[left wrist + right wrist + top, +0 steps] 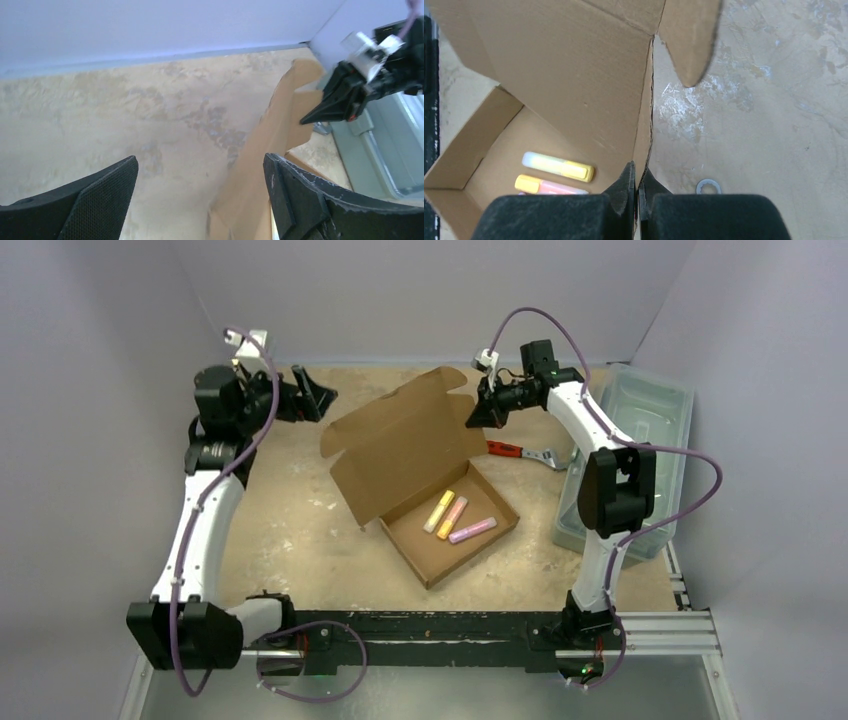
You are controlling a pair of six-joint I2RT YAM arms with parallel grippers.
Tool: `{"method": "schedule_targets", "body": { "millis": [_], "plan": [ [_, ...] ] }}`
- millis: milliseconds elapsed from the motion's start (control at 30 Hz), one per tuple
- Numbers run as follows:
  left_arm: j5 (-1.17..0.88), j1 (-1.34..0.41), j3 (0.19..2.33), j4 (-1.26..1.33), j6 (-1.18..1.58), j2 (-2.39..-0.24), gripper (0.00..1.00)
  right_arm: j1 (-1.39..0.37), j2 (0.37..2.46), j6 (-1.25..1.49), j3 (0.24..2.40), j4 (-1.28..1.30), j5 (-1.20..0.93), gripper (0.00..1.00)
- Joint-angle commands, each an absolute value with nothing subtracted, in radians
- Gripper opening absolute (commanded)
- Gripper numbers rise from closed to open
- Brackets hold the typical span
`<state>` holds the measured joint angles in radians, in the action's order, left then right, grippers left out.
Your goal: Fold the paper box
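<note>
**Overhead view, with both wrist views.** The paper box (425, 480) lies at the centre of the table (290, 530).

**Progress.** The base (440, 558) is already formed, with its four low walls upright. The lid (395, 445) is not closed: it rises from the hinge and leans back toward 10 o'clock. A rounded side flap (450, 380) at the lid's 1 o'clock corner is unfolded. Judged from this, what is left is to swing the lid down over the base and tuck its flaps inside the walls. The task looks somewhat past its middle.

**Claws.**
- The right claw (478, 415) is at 1 o'clock of the box. Its jaws are pressed together on the lid's edge, at the crease beside the side flap, as the right wrist view shows.
- The left claw (312, 395) is at 10 o'clock. Its jaws are spread wide, grip nothing, and stand apart from the cardboard.

**Containers.**
- The base holds three markers (452, 517) lying side by side: yellow, orange and pink. None overhangs a wall.
- A translucent bin (660, 410) stands at 3 o'clock of the box. Whether anything is in it cannot be told.
- A red-handled wrench (515, 451) lies on the table between box and bin, outside both.
</note>
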<state>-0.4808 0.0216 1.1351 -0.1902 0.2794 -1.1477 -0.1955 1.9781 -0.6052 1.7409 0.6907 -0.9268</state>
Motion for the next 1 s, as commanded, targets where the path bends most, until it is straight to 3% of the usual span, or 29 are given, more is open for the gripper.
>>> {"method": "schedule_targets", "body": {
  "millis": [0,233,433,633,833,967],
  "plan": [
    [-0.675,0.024,1.324,-0.297,0.263,-1.288,0.97,-0.204,1.961,-0.758,1.781,0.764,-0.930,0.00],
    [-0.922,-0.022,1.356,-0.179,0.406,-1.452,0.96,-0.216,1.986,-0.772,1.830,0.799,-0.922,0.00],
    [-0.979,-0.070,1.290,-0.036,0.531,-1.453,0.90,-0.222,2.006,-0.751,1.857,0.799,-0.911,0.00],
    [-0.904,-0.132,1.279,-0.176,0.472,-1.479,0.71,-0.227,2.027,-0.736,1.887,0.802,-0.917,0.00],
    [-0.862,-0.167,1.280,-0.267,0.421,-1.493,0.58,-0.231,2.038,-0.727,1.898,0.803,-0.922,0.00],
    [-0.854,-0.180,1.291,-0.317,0.401,-1.510,0.39,-0.234,2.039,-0.723,1.896,0.801,-0.922,0.00]
  ]
}}
